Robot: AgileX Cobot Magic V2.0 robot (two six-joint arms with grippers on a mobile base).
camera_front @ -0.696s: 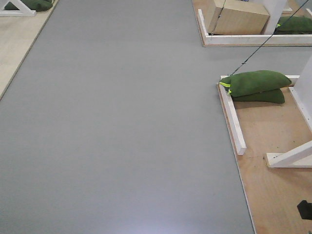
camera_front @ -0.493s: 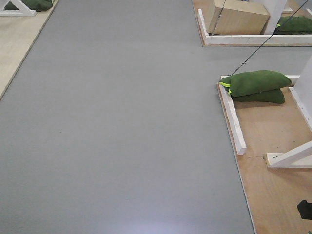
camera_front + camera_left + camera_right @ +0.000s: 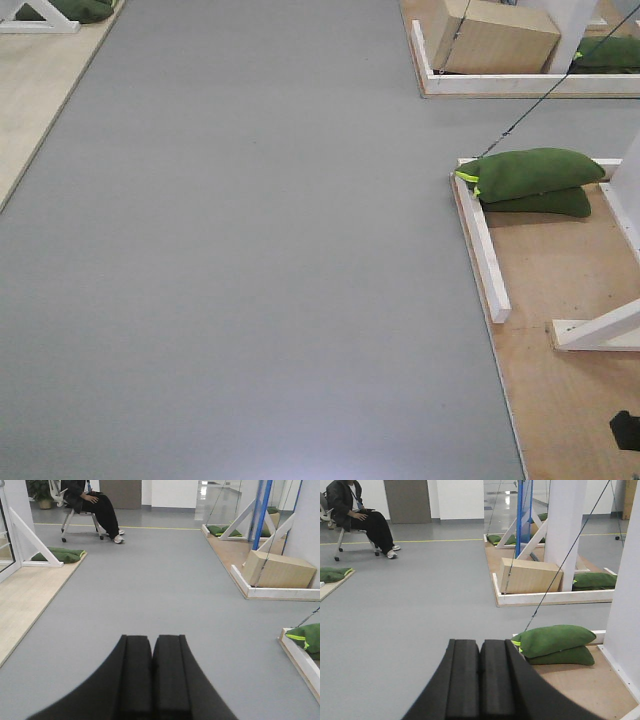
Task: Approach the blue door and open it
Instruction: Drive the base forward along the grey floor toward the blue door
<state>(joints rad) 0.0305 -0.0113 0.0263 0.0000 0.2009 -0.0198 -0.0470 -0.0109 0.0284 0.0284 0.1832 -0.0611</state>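
Blue door (image 3: 522, 515) shows only as a thin bright-blue upright, seemingly edge-on, far beyond the green sandbags (image 3: 555, 642) and standing among white diagonal braces (image 3: 532, 537). No handle or lock can be made out from here. In the downward front view it is out of sight altogether.

The sandbags lie stacked two high on the corner of a white-edged plywood base (image 3: 483, 250). I'd say they are there as ballast, to pin that frame down. A dark cord (image 3: 555, 575) runs taut up and away from just behind them, probably a stay for the same structure. Past the sandbags, on the next base, a tan box (image 3: 530, 575) leans against a white post.

The left gripper (image 3: 151, 645) and the right gripper (image 3: 480, 647) both point forward over the grey floor (image 3: 250, 250), level with or short of the sandbags. Each has its fingers pressed together with nothing between them. That suits driving: nothing to grasp yet, and closed fingers catch on less. A seated person (image 3: 95, 505) is well beyond the sandbags, off to the left.

To my eye this is the approach leg, with the opening not yet begun.
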